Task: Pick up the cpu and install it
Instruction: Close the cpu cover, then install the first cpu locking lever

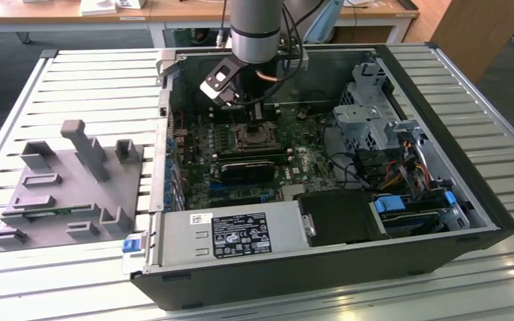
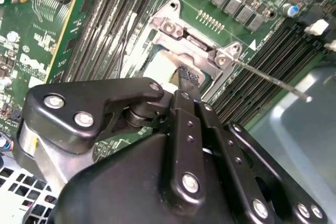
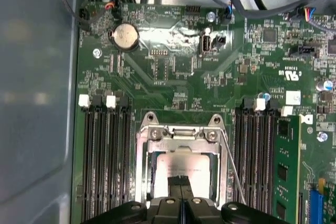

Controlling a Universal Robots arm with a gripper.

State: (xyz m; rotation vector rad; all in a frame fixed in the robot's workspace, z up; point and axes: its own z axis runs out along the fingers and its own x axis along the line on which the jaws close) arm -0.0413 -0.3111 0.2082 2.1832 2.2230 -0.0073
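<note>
The black two-fingered end effector (image 3: 181, 179), fingertips pressed together, is seen over the small flat silver-grey square cpu (image 3: 169, 163), which is seated in the hinged metal socket frame (image 3: 181, 134) on the green motherboard (image 3: 173, 77). The cpu is judged light, stiff, slick-topped and fragile, best gripped by opposite edges.

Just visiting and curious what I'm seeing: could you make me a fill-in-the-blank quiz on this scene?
The cpu lies flat in the motherboard's ____.
The hand has ____ fingertips, pressed together above the cpu.
The grey holder block sits on the slatted ____, beside the computer case.
Missing words: socket; two; table.
</note>
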